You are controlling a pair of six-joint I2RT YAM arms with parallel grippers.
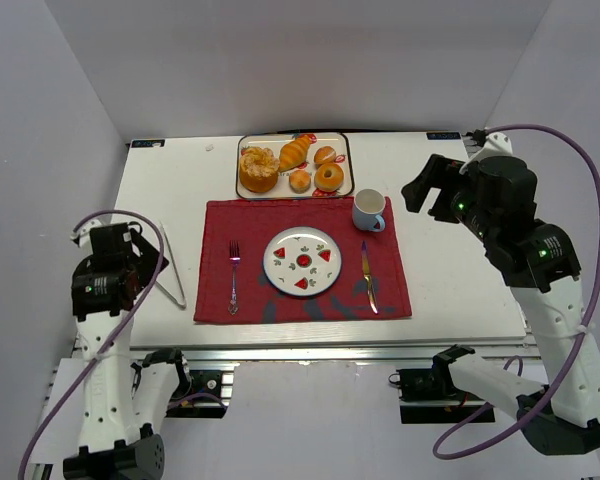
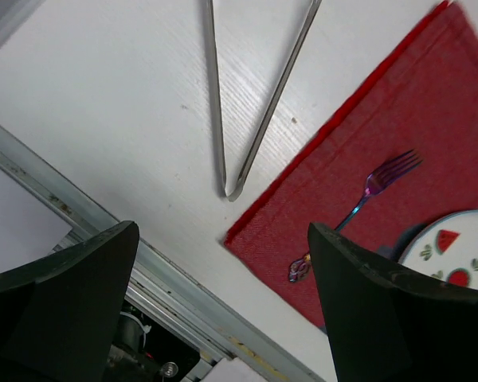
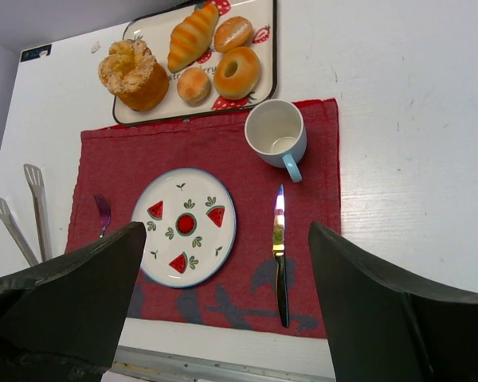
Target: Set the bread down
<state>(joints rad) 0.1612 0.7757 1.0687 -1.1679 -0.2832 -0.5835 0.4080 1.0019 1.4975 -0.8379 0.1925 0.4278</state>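
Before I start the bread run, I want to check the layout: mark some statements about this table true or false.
1. The plate holds no bread. True.
2. The ring loaf sits on the placemat. False: it is on the tray.
3. The tongs lie on the table left of the placemat. True.
4. The left claw grips the tongs. False: it is open and empty.
5. The mug stands left of the plate. False: it stands to the right.

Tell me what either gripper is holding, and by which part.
Nothing. Both the left gripper and right gripper are open and empty; the tongs lie free on the table.
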